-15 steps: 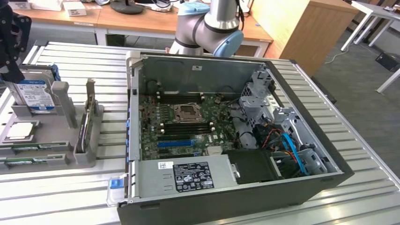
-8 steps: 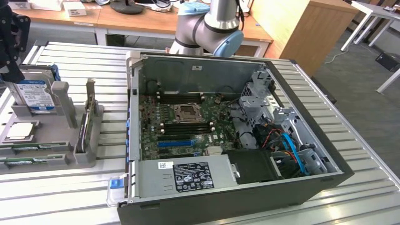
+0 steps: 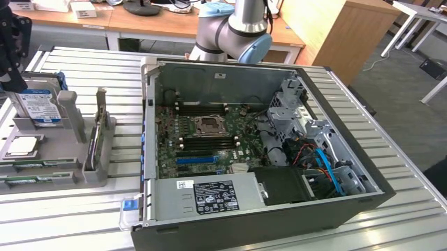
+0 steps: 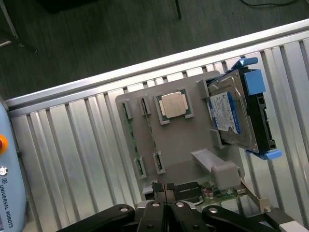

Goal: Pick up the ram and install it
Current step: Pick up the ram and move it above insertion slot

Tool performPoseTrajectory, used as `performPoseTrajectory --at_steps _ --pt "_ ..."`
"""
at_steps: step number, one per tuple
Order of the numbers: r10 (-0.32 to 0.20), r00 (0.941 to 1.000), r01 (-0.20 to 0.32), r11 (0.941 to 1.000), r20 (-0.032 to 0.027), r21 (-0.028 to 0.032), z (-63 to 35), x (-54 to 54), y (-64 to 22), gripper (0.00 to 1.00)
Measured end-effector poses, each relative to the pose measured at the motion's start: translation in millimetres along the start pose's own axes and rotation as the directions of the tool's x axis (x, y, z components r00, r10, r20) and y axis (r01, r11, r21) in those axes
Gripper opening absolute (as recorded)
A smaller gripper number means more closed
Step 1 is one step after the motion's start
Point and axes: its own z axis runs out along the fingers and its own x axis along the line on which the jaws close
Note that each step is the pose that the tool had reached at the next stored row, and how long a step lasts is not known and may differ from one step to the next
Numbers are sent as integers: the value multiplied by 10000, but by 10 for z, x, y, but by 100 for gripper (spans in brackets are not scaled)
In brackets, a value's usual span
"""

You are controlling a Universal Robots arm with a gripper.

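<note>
Basically nothing was done yet. The ram [image 4: 150,134] sat on edge in the grey holder tray [image 4: 178,145], by the worktop's edge on the exterior view's left, untouched. The gripper [image 4: 163,189] hung over that tray, jaws pinched together on nothing. The memory slots [image 3: 209,140] inside the open PC case [image 3: 209,78] looked empty, so pickup and install were both left.

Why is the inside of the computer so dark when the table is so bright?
In the exterior view the computer case walls shade the motherboard, while the ribbed metal table catches the light; in the wrist view the processor lid gleams and the floor looks dim.
</note>
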Motion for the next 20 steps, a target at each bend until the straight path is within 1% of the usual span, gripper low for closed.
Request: performPoseTrajectory --at_steps 14,20 --pt "-24 10000 24 10000 -1 0 0 0 0 11" --pt "-329 9995 329 9995 -8 4 1 0 0 11"
